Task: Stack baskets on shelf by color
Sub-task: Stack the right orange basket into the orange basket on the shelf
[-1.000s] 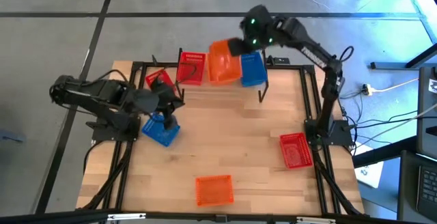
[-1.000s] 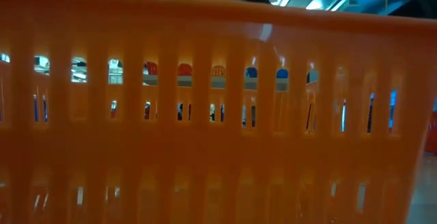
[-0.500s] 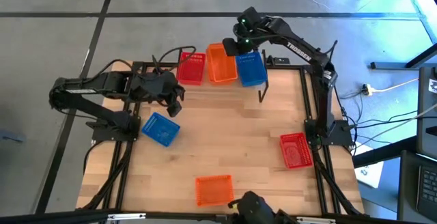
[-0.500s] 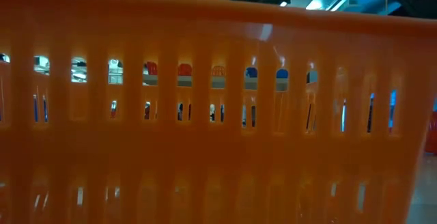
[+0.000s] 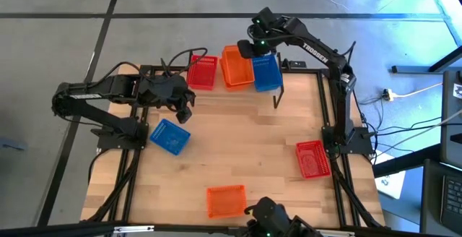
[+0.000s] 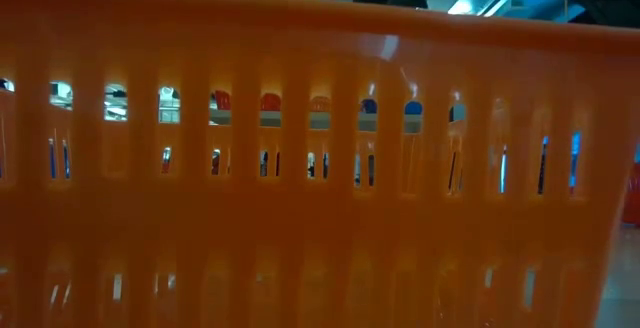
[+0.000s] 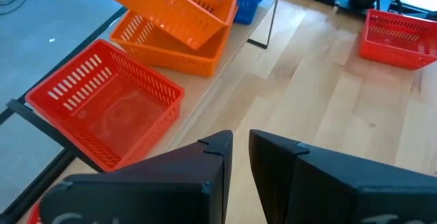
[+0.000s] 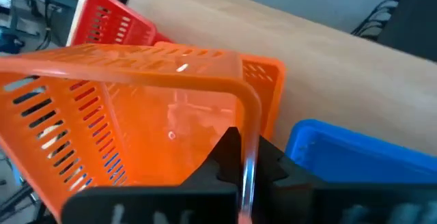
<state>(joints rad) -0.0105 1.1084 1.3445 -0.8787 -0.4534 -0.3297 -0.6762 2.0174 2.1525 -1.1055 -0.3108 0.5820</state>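
held basket: an orange basket [image 5: 232, 62] hangs tilted over a second orange basket [image 7: 171, 43] on the shelf [image 5: 249, 92], toward 12 o'clock on the table [image 5: 238, 150]; not yet nested.
right gripper: the right gripper [image 5: 247, 48] is at the tilted basket's 3 o'clock rim, its fingers [image 8: 229, 157] pinched tight on the rim wall.
shelf row: a red basket [image 5: 203, 71] sits at 9 o'clock of the orange pair, a blue basket [image 5: 266, 73] at 3 o'clock.
left gripper: the left gripper [image 5: 186, 108] hovers near the shelf's 9 o'clock end, fingers [image 7: 215, 162] narrowly parted, holding nothing.
loose baskets: a blue one [image 5: 170, 136] at 9 o'clock, a red one [image 5: 312, 158] at 4 o'clock, an orange one [image 5: 226, 200] at 6 o'clock on the table.
risk, jam: if let go while tilted, the orange basket could wedge crooked on the lower one's rim.
risk, knock: its low corner sits close to the red basket; a sideways slip could shove that one off the shelf's edge.
risk, drag: the tight pinch may lift the basket back out as the gripper pulls away.
change, one second: the orange basket was higher and larger in the high view, now it is down by the stack.
change, left arm: the left gripper has shifted only slightly toward the shelf.
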